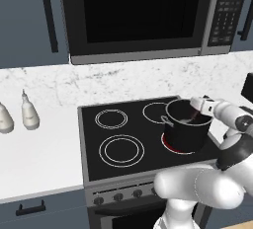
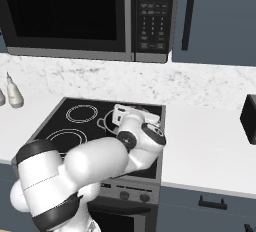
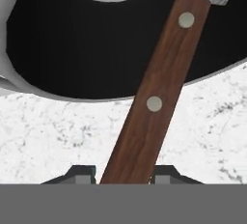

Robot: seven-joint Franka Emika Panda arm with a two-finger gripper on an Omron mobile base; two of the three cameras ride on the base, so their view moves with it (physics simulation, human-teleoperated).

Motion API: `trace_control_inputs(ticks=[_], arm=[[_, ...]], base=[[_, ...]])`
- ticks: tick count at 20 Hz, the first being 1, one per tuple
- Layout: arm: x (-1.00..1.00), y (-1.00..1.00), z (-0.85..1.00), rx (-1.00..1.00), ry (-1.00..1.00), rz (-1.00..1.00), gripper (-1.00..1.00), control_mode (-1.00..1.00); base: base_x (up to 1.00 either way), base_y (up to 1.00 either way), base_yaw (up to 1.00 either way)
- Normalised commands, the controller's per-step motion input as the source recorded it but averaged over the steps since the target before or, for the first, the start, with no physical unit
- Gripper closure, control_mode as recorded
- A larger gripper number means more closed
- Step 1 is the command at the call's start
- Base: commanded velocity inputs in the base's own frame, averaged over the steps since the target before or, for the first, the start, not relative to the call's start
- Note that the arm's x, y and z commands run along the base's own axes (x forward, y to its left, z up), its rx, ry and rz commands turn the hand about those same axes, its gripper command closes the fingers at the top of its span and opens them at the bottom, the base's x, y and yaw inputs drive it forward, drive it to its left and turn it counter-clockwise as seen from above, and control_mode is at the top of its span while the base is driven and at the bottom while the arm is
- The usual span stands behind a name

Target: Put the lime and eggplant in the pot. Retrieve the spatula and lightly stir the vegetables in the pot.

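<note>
Black pot (image 1: 187,127) sits on the front right burner of the black glass cooktop (image 1: 123,139), a red glow showing under its base. Thin silvery rim, small side handle facing the other burners. Inside reads dark; lime and eggplant can't be made out in it.

Gripper (image 1: 197,105) hangs at the pot's far right rim, wrist angled in from the right. In the hand view the spatula (image 3: 161,85) runs up between the two dark fingertips (image 3: 79,172) — reddish-brown wooden handle with two pale rivets, grey blade start at the top edge, over the pot's dark interior. The fingertips stand just beside the handle on either side; whether they press it or have slackened off, cannot tell. A thin reddish streak inside the pot in the left base view looks like the same handle.

In the right base view the arm's wrist and gripper cover most of the pot (image 2: 107,122); just the near handle and a bit of wall show.

Two white bottles (image 1: 20,114) stand on the white counter (image 1: 34,154) left of the stove, well apart from the pot. Microwave (image 1: 143,16) above, keypad at its right — button text too small to read, no brand legible. Marble backsplash (image 1: 123,77), blue-grey cabinets (image 1: 29,18). Stove knobs along the front, no readable markings.
</note>
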Motion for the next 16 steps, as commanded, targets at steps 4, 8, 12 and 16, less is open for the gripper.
trace_control_inputs(ticks=[4, 8, 12, 16], arm=[[0.0, 0.59, -0.12, -0.22, 0.0, 0.19, 1.0, -1.0], [0.0, 0.21, 0.0, -0.38, 0.16, 0.11, 1.0, -1.0], [0.06, 0.0, 0.0, -0.32, 0.17, 0.01, 1.0, -1.0], [0.01, -0.17, 0.0, -0.21, 0.12, 0.0, 1.0, -1.0]], base=[[0.0, 0.0, 0.0], [0.0, 0.0, 0.0], [0.0, 0.0, 0.0], [0.0, 0.0, 0.0]])
